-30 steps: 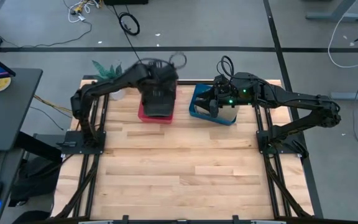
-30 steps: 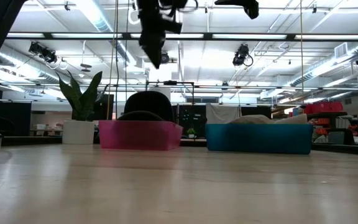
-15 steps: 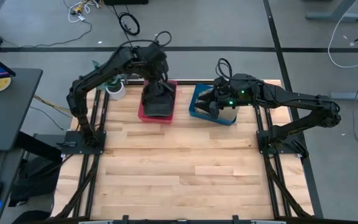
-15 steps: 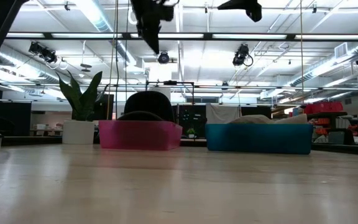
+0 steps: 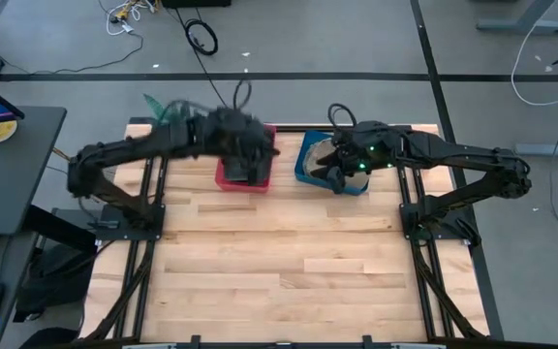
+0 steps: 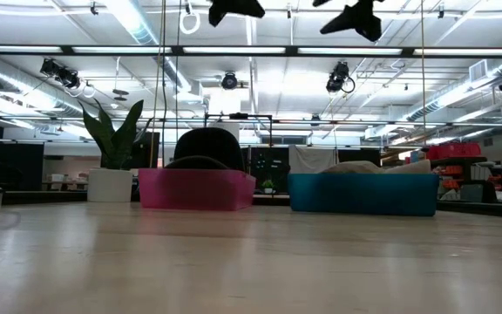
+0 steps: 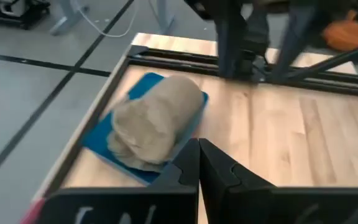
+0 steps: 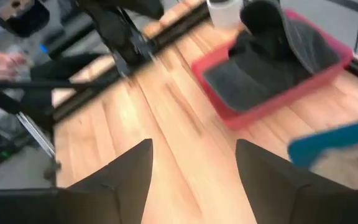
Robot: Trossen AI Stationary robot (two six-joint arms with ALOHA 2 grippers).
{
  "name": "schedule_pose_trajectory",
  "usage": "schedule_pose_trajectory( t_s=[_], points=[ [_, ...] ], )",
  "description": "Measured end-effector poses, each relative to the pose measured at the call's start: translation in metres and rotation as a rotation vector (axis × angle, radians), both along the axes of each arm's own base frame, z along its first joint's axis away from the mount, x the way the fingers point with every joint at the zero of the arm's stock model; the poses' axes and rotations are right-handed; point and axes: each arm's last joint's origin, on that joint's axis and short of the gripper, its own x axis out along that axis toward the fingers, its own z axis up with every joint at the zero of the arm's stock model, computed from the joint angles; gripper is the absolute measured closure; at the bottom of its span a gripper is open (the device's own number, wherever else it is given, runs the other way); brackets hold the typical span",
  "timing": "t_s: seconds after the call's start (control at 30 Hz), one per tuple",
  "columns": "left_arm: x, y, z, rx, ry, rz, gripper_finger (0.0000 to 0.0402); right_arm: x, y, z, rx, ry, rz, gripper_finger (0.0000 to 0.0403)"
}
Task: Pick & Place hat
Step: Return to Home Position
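Note:
A dark hat (image 8: 272,56) lies in the red bin (image 5: 229,180) at the table's far side, its dome rising above the bin's rim (image 6: 203,146). To its right, a tan hat (image 7: 157,118) fills the blue bin (image 5: 308,173). My left gripper (image 7: 198,165) is shut and hangs high above the red bin (image 5: 248,157), with nothing between its fingers. My right gripper (image 8: 194,146) is open with nothing between its fingers. It hangs high over the blue bin (image 5: 335,167). Both grippers show only at the top of the low view.
A plant (image 6: 111,153) in a white pot stands at the far left beside the red bin. The table's near half (image 5: 279,262) is bare wood. Black frame rails (image 5: 410,208) run along both side edges.
My left gripper has gone up above the red bin, almost out of the low view. Its arm has swung out toward the table's left edge. The dark hat has stayed in the red bin.

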Motion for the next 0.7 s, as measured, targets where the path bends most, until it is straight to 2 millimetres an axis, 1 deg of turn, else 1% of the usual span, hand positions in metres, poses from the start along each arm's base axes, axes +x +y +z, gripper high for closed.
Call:
schedule_pose_trajectory(
  t_s=[0.1,0.17,0.23,0.3,0.33,0.43,0.5,0.53,0.6,0.7],
  points=[
    [-0.002,-0.014,-0.036,-0.018,-0.024,-0.022,0.0399,-0.003,0.003,-0.005,0.006,0.064,0.012,0.0178],
    [-0.002,-0.02,-0.062,-0.029,-0.07,-0.032,0.0399,-0.005,0.004,-0.008,0.009,0.097,0.015,0.0184],
    [-0.003,-0.025,-0.089,-0.059,-0.139,-0.036,0.0399,-0.006,0.004,-0.009,0.011,0.109,0.015,0.0191],
    [-0.003,-0.028,-0.112,-0.121,-0.249,-0.058,0.0399,-0.006,0.004,-0.008,0.01,0.107,0.015,0.0198],
    [-0.006,-0.029,-0.125,-0.162,-0.298,-0.077,0.0399,-0.006,0.004,-0.008,0.01,0.106,0.014,0.0201],
    [-0.018,-0.032,-0.156,-0.271,-0.436,-0.109,0.0399,-0.006,0.003,-0.008,0.013,0.103,0.008,0.0209],
    [-0.03,-0.034,-0.169,-0.31,-0.509,-0.109,0.0399,-0.006,0.003,-0.008,0.02,0.102,0.003,0.0213],
    [-0.038,-0.035,-0.173,-0.317,-0.546,-0.113,0.0399,-0.006,0.003,-0.008,0.027,0.101,-0.002,0.0214],
    [-0.053,-0.036,-0.17,-0.301,-0.644,-0.131,0.0399,-0.006,0.003,-0.008,0.035,0.101,-0.008,0.0217],
    [-0.076,-0.04,-0.162,-0.278,-0.761,-0.156,0.0399,-0.006,0.003,-0.008,0.053,0.099,-0.021,0.0218]
  ],
)
